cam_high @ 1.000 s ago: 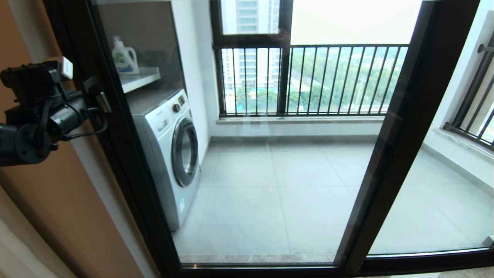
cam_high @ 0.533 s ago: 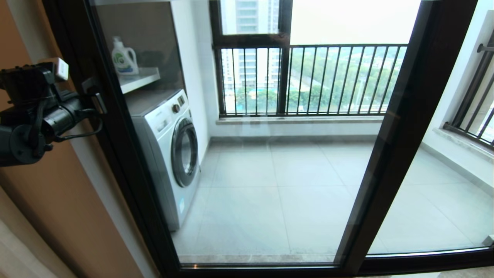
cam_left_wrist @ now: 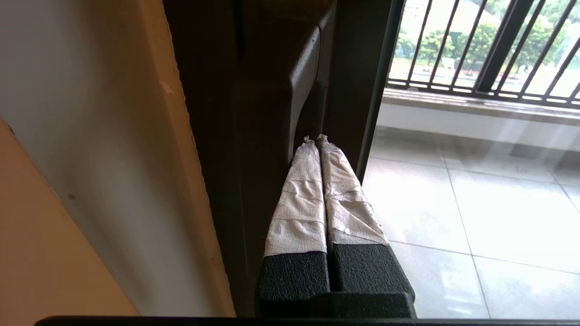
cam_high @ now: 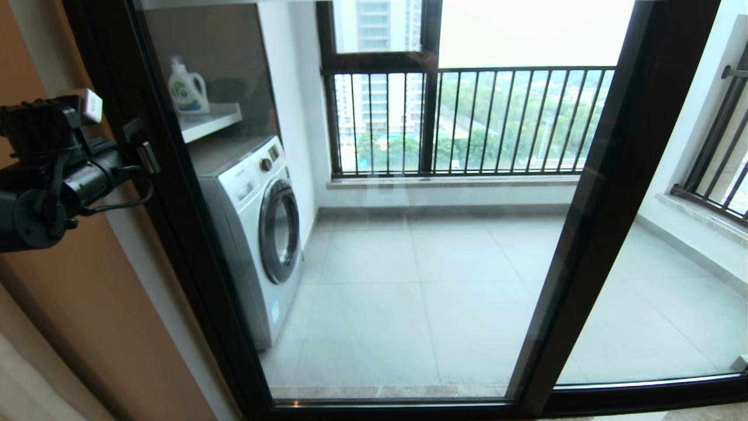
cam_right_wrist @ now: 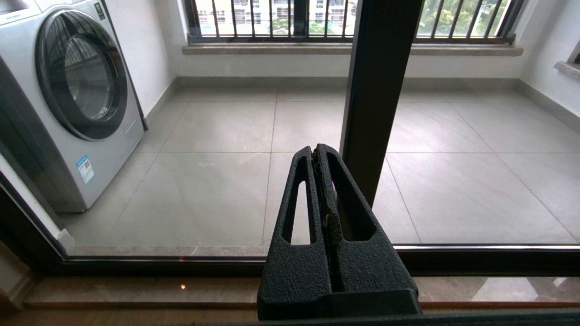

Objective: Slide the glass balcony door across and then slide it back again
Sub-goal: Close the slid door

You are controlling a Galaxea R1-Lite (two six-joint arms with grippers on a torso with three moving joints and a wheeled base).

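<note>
The left end effector (cam_left_wrist: 317,138), fingers pressed together, has its tips beside what looks like the handle (cam_left_wrist: 290,90) on the left upright of the glass balcony door (cam_high: 193,245). The right end effector (cam_right_wrist: 319,151) is clenched, idle, low before the glass.

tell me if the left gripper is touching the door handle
Touching. In the left wrist view the left gripper, fingers shut together, has its taped fingertips pressed against the dark handle on the glass balcony door upright.

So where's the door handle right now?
In the head view, the handle sits on the left upright of the glass balcony door, with the left gripper tucked against it, beside the tan wall.
</note>
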